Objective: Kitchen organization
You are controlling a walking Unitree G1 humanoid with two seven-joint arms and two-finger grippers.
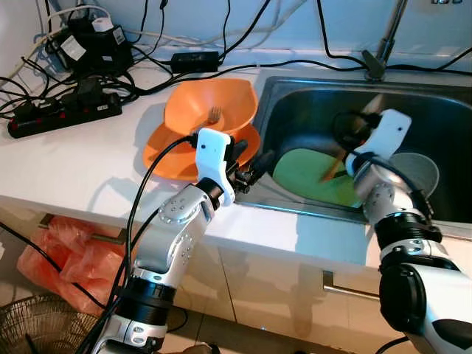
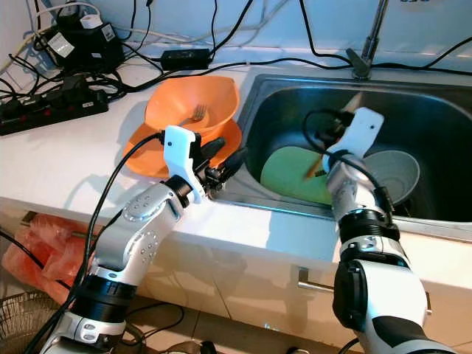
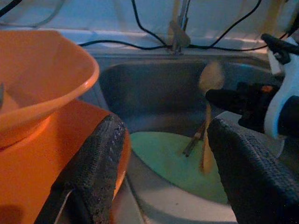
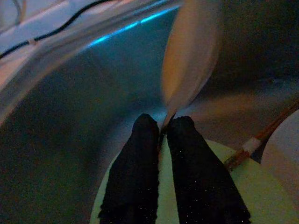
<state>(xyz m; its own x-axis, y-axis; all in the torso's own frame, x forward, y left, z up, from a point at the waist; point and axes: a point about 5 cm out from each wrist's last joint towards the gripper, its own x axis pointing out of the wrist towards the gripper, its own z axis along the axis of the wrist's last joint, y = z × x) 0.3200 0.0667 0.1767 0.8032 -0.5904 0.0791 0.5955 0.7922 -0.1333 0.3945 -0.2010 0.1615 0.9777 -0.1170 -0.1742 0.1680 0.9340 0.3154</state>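
Observation:
My right gripper is shut on a wooden spoon, held over the green plate that lies in the steel sink. The spoon is blurred in the eye views. A pair of chopsticks rests on the green plate. My left gripper stands open with nothing between its fingers, at the sink's left rim beside the orange bowl. That bowl holds a fork and sits on an orange plate.
A grey bowl lies in the sink to the right of the green plate. The faucet stands behind the sink. A power strip and several cables crowd the counter's back left. An orange bag lies below the counter.

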